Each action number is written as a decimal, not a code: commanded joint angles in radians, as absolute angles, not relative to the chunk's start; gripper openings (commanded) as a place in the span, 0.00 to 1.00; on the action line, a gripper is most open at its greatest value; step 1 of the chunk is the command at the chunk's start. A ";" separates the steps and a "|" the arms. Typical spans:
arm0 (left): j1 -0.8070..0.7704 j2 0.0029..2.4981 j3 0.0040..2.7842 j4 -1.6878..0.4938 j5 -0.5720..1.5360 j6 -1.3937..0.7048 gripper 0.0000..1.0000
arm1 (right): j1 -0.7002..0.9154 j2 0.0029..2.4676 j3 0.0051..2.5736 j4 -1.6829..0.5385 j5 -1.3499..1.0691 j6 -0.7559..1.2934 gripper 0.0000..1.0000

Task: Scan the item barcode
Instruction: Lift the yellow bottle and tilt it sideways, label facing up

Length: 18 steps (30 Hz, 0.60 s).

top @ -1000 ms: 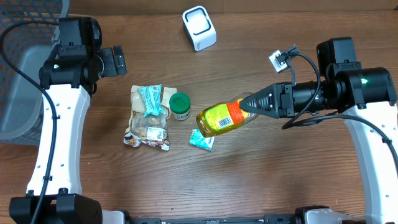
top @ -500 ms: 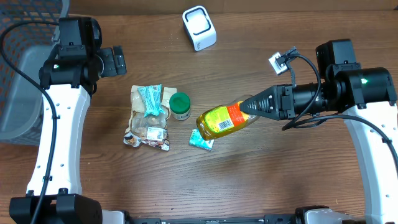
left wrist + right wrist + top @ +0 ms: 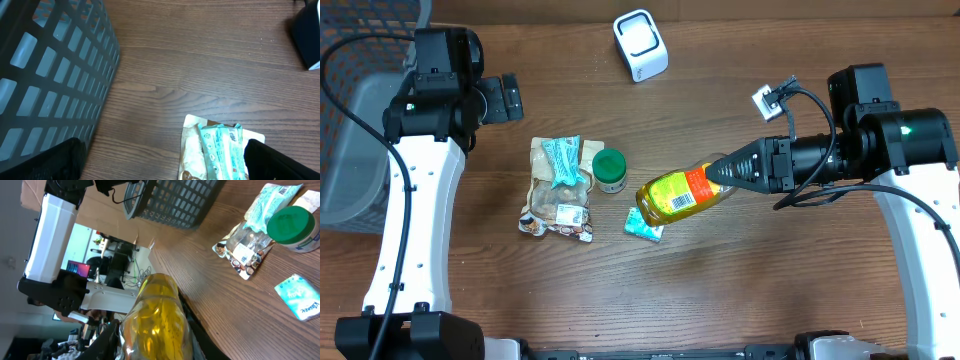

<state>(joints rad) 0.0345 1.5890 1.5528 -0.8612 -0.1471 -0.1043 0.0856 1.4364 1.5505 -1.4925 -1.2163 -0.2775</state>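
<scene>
A smooth, clear plastic bottle of yellow liquid (image 3: 675, 193), wrapped in a glossy yellow-and-orange label, lies sideways in the right gripper (image 3: 718, 171). The gripper's dark fingers are clamped on the bottle's narrower end, and the rounded body points toward the middle of the brown wood-grain table (image 3: 770, 280) (from above, its base overlaps a small crinkled teal packet (image 3: 642, 228)). The left gripper (image 3: 510, 97) is spread wide and empty beside a grey lattice plastic basket (image 3: 360, 120), well apart from the bottle, and a boxy white scanner (image 3: 640, 44) sits near the far edge.
</scene>
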 commanded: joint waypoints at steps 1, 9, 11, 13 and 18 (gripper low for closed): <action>0.032 1.589 1.560 -0.860 -0.157 -0.097 1.00 | 0.083 1.416 1.573 -1.491 -1.273 -0.286 0.26; 0.032 1.589 1.560 -0.860 -0.157 -0.097 1.00 | 0.083 1.416 1.573 -1.493 -1.273 -0.286 0.26; 0.032 1.589 1.560 -0.860 -0.157 -0.097 1.00 | 0.083 1.416 1.573 -1.496 -1.272 -0.286 0.26; 0.032 1.589 1.560 -0.860 -0.157 -0.097 1.00 | 0.083 1.416 1.573 -1.501 -1.259 -0.286 0.26; 0.032 1.589 1.560 -0.860 -0.157 -0.097 0.99 | 0.083 1.416 1.572 -1.519 -1.212 -0.290 0.26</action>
